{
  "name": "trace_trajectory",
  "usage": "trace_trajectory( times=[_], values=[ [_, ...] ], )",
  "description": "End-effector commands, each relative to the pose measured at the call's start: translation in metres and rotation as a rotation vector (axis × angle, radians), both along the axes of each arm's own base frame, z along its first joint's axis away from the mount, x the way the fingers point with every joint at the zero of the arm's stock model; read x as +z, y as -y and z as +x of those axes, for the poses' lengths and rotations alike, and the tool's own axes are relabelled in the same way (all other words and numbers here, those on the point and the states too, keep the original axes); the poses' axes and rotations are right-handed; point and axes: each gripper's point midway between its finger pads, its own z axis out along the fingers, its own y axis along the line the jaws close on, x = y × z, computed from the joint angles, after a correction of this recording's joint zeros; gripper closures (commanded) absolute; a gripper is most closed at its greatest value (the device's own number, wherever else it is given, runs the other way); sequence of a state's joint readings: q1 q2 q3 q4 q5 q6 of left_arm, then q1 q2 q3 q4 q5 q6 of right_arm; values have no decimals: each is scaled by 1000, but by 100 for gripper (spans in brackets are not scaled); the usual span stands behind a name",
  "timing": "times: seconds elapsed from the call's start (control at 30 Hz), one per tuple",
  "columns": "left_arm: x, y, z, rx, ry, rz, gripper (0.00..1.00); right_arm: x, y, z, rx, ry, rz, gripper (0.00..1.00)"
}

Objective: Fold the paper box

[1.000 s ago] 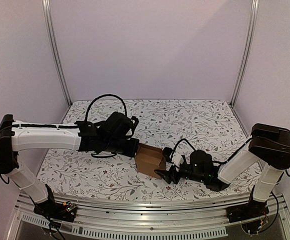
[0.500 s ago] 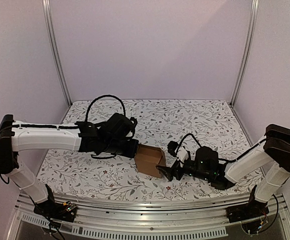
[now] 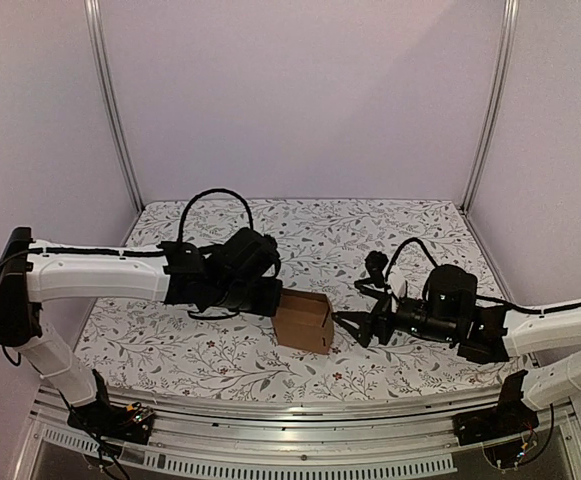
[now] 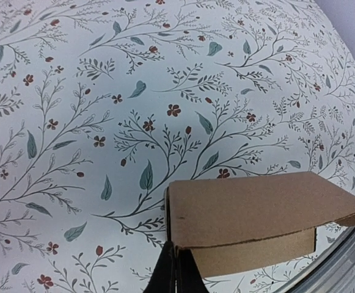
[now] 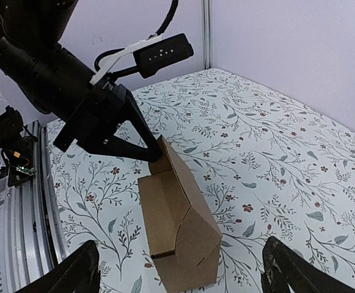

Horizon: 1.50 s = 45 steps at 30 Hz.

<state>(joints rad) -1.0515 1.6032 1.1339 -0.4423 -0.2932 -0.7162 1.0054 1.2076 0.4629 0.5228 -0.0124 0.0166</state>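
The paper box (image 3: 303, 322) is a small brown carton standing on the flowered table, with its lid still up at a slant. My left gripper (image 3: 273, 300) is shut on the box's left rear edge; in the left wrist view its black fingers (image 4: 176, 271) pinch a thin wall of the box (image 4: 256, 207). My right gripper (image 3: 355, 325) is open and empty, a short way to the right of the box and apart from it. In the right wrist view the box (image 5: 180, 229) stands ahead of the wide-spread right gripper (image 5: 180, 244), with the left gripper (image 5: 153, 152) gripping its far corner.
The flowered tablecloth (image 3: 390, 240) covers the table. A metal rail (image 3: 300, 405) runs along the near edge and also shows in the right wrist view (image 5: 18, 207). Pale walls and upright frame posts (image 3: 110, 110) close in the back and sides.
My right gripper has drawn back to the right and risen, away from the box's lower right corner. The box has turned a little and stands squarer. The left gripper keeps its hold.
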Motion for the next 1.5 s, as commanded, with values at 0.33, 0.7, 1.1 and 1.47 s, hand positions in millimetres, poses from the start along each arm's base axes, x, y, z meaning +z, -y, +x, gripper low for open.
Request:
trace_trajectory(
  times=[0.33, 0.7, 1.1, 1.47],
  values=[
    [-21, -4, -8, 124, -18, 90, 100, -7, 40, 10, -202, -272, -141, 1],
    [-23, 11, -14, 153, -23, 74, 100, -12, 36, 23, -277, -327, -171, 14],
    [-23, 18, -22, 142, -26, 66, 100, -21, 11, 28, -263, -330, -241, 36],
    [-18, 21, -25, 129, -12, 68, 100, -43, 7, 33, -311, -321, -333, 49]
  ],
)
